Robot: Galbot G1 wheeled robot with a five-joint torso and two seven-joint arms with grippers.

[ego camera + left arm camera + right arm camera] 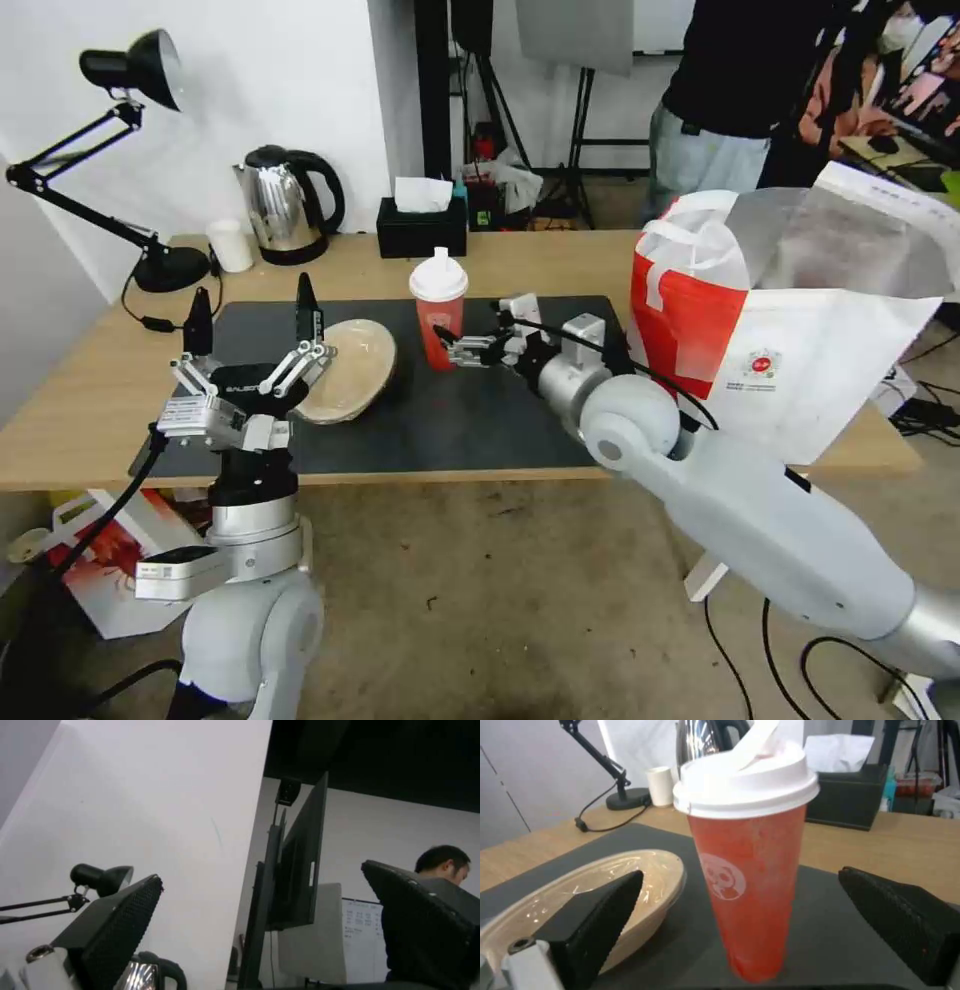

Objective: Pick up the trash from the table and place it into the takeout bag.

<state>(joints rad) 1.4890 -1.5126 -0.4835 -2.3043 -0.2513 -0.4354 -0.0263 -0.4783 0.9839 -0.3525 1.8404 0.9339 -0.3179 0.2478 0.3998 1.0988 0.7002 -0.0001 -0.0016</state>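
Note:
The trash in view is a red cup (438,312) with a white spouted lid and a shallow tan bowl (350,380), both on the black mat of the table (90,400). My right gripper (455,350) is open and level with the cup's lower half. In the right wrist view the cup (750,870) stands upright between the right gripper's (740,873) spread fingers (600,911), not touching them, and the bowl (655,870) lies beside it. My left gripper (252,300) points upward, open and empty, just left of the bowl; its fingers (120,915) frame the room. The takeout bag (780,330) stands open at the table's right end.
A steel kettle (285,205), a small white mug (232,245), a black tissue box (422,225) and a black desk lamp (140,70) line the table's far side. A red-and-white bag (110,560) lies on the floor under the left end.

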